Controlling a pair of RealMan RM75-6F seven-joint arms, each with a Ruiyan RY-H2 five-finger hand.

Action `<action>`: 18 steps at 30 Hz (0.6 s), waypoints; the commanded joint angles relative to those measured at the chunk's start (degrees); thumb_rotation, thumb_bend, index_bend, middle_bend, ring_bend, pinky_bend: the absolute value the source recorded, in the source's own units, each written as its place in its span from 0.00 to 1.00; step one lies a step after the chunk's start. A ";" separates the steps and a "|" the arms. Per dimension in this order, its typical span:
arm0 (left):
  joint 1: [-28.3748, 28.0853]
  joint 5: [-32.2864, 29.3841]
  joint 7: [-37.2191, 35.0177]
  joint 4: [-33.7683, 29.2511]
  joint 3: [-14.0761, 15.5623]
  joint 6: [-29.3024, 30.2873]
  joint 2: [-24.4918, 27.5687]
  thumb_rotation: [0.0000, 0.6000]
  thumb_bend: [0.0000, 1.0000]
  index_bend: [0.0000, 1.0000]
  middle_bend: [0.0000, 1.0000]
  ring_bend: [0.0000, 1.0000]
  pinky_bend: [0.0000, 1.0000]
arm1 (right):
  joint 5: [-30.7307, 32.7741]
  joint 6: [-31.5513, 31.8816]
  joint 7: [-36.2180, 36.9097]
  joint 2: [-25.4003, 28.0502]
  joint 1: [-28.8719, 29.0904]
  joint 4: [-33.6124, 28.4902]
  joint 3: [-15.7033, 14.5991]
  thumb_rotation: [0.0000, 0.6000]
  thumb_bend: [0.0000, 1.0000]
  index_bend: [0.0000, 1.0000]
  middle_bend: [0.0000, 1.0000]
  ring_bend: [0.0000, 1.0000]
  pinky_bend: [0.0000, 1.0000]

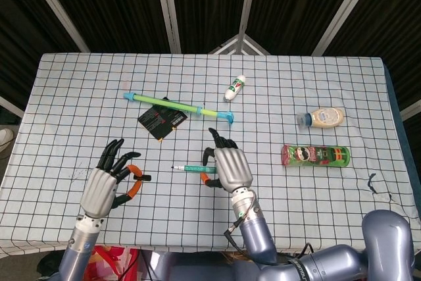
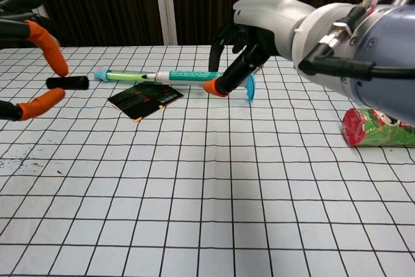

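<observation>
Head view: right hand [image 1: 227,166] pinches a green pen [image 1: 192,169] at mid-table.
Left hand [image 1: 108,179] spread, holding a black cap, near the front edge; open cloth [image 1: 316,215] lies between both.

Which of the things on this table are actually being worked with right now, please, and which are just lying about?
In hand:
- green marker pen, pinched by the right hand
- black cap, between the fingers of the left hand

Lying about:
- long green and blue stick
- black card
- small white bottle
- sauce bottle
- crisp can
</observation>
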 commanded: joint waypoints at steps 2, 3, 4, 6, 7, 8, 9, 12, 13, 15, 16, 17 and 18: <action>1.91 -0.49 -2.45 1.47 0.54 2.32 2.01 1.00 0.52 0.57 0.27 0.00 0.03 | 1.29 -1.62 1.37 0.94 -0.95 2.37 -0.16 1.00 0.50 0.69 0.07 0.16 0.17; 2.28 -0.86 -3.00 1.97 0.61 2.58 2.38 1.00 0.52 0.57 0.27 0.00 0.03 | 1.56 -2.26 1.84 1.07 -1.14 3.04 -0.26 1.00 0.50 0.69 0.07 0.16 0.17; 2.68 -1.50 -3.67 2.67 0.60 2.71 2.69 1.00 0.52 0.57 0.27 0.00 0.03 | 1.84 -2.98 2.40 1.18 -1.37 3.82 -0.45 1.00 0.50 0.69 0.07 0.16 0.17; 3.08 -2.71 -4.81 4.33 0.32 2.64 3.04 1.00 0.52 0.57 0.27 0.00 0.03 | 1.95 -4.28 3.41 1.28 -1.72 5.10 -0.88 1.00 0.50 0.69 0.07 0.16 0.17; 3.19 -3.65 -5.76 5.53 -0.02 2.34 3.12 1.00 0.52 0.57 0.27 0.00 0.03 | 1.77 -5.09 4.13 1.29 -1.93 5.94 -1.21 1.00 0.50 0.69 0.07 0.16 0.17; 3.23 -4.92 -7.30 6.50 -0.28 1.58 3.18 1.00 0.52 0.57 0.27 0.00 0.03 | 1.55 -5.85 4.84 1.26 -2.16 6.82 -1.58 1.00 0.50 0.69 0.07 0.16 0.17; 3.17 -6.15 -9.08 7.25 -0.43 0.53 3.34 1.00 0.52 0.57 0.27 0.00 0.03 | 1.24 -6.61 5.52 1.22 -2.36 7.70 -1.99 1.00 0.50 0.69 0.07 0.16 0.17; 2.72 -8.47 -11.68 10.60 -1.00 -2.00 3.39 1.00 0.52 0.57 0.26 0.00 0.03 | 0.09 -8.80 7.53 0.94 -2.99 10.31 -3.39 1.00 0.50 0.70 0.07 0.16 0.17; 2.61 -8.87 -12.06 11.43 -1.06 -2.53 3.20 1.00 0.52 0.57 0.26 0.00 0.03 | -0.07 -9.33 7.95 0.86 -3.14 10.89 -3.74 1.00 0.50 0.70 0.07 0.16 0.17; 2.34 -9.93 -13.41 13.56 -1.32 -3.82 2.48 1.00 0.52 0.57 0.26 0.00 0.03 | -0.80 -10.98 9.58 0.54 -3.61 12.72 -4.56 1.00 0.50 0.70 0.07 0.16 0.17; 2.16 -10.43 -13.84 14.71 -1.55 -4.39 2.02 1.00 0.52 0.57 0.26 0.00 0.03 | -1.20 -11.84 10.53 0.31 -3.86 13.73 -4.94 1.00 0.51 0.70 0.07 0.16 0.17; 1.99 -11.01 -14.33 15.79 -1.71 -5.12 1.50 1.00 0.52 0.57 0.26 0.00 0.03 | -1.57 -12.75 11.51 0.04 -4.14 14.80 -5.37 1.00 0.51 0.70 0.07 0.16 0.17; 1.85 -11.40 -14.93 16.60 -1.72 -5.79 1.08 1.00 0.52 0.57 0.26 0.00 0.03 | -2.04 -13.63 12.40 -0.19 -4.39 15.84 -5.82 1.00 0.51 0.70 0.07 0.16 0.17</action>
